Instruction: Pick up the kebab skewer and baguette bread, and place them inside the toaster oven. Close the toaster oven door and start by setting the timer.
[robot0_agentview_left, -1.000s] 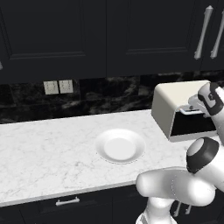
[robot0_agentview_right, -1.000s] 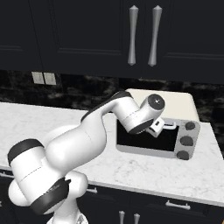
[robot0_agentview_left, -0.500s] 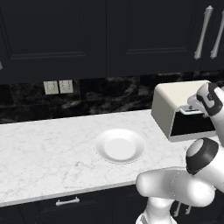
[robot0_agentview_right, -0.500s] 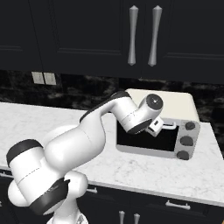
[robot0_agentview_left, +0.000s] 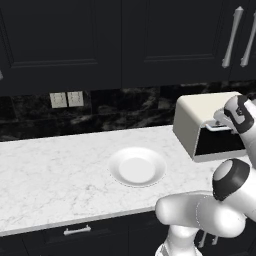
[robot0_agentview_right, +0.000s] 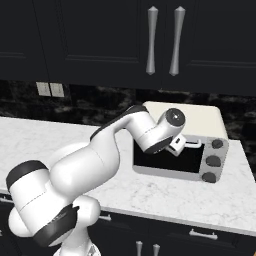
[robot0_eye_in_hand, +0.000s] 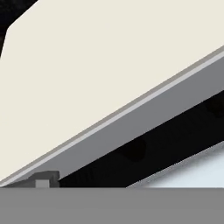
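The cream-beige toaster oven (robot0_agentview_right: 200, 116) stands at the right end of the counter, and its top also shows in the left base view (robot0_agentview_left: 200, 112) and the hand view (robot0_eye_in_hand: 87, 65). Its dark glass door (robot0_agentview_right: 165, 159) stands upright against the front and looks closed. My gripper (robot0_agentview_right: 189, 145) hangs open at the door's top edge, by the pale bar handle, with nothing between its fingers. In the left base view the gripper (robot0_agentview_left: 220, 127) is at the same top edge. The kebab skewer and the baguette bread are out of view.
A white plate (robot0_agentview_left: 137, 167) with nothing on it lies mid-counter, left of the oven. Three dark knobs (robot0_agentview_right: 213, 161) run down the oven's right side. Dark cabinets hang above, and wall outlets (robot0_agentview_left: 66, 99) sit on the black marble backsplash.
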